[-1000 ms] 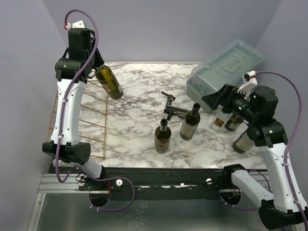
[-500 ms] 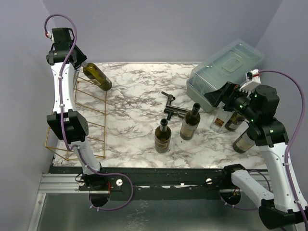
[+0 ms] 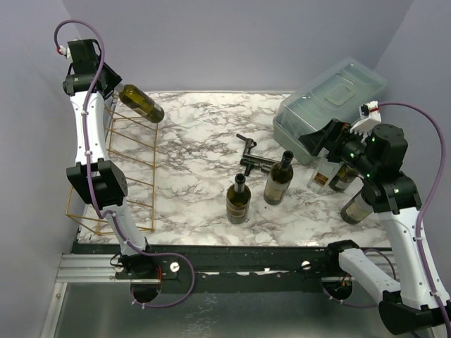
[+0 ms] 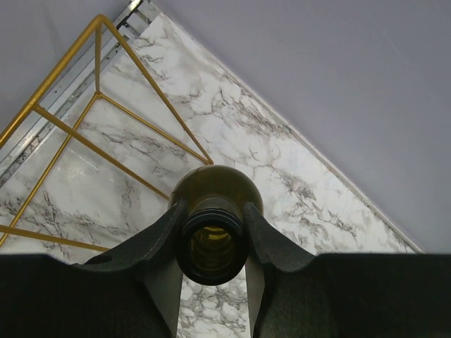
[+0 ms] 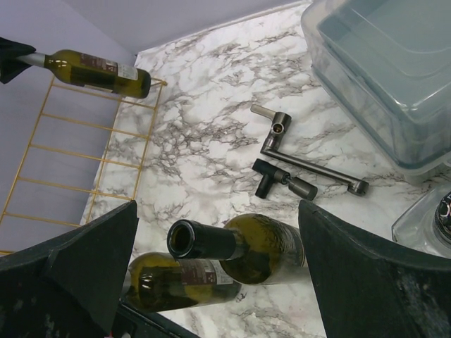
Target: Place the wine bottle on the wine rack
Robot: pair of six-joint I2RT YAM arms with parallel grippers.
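Note:
My left gripper (image 3: 107,84) is shut on the neck of a green wine bottle (image 3: 141,103) and holds it in the air, tilted, over the far end of the gold wire wine rack (image 3: 120,162). In the left wrist view the fingers (image 4: 248,224) clamp the bottle's mouth (image 4: 211,243), with rack wires (image 4: 63,130) below. The right wrist view shows this bottle (image 5: 99,70) above the rack's top bar (image 5: 91,155). My right gripper (image 3: 320,137) is open and empty, hovering over two upright bottles (image 5: 261,250) (image 5: 176,282).
Two open bottles (image 3: 238,199) (image 3: 279,178) stand mid-table. More bottles (image 3: 356,206) stand at the right under my right arm. A metal corkscrew (image 3: 250,158) lies in the middle. A translucent grey lidded box (image 3: 331,98) sits at the far right.
My left arm has stretched down and back, carrying the bottle left and farther away, from over the table beside the rack to over the rack's far end. The right arm has barely moved.

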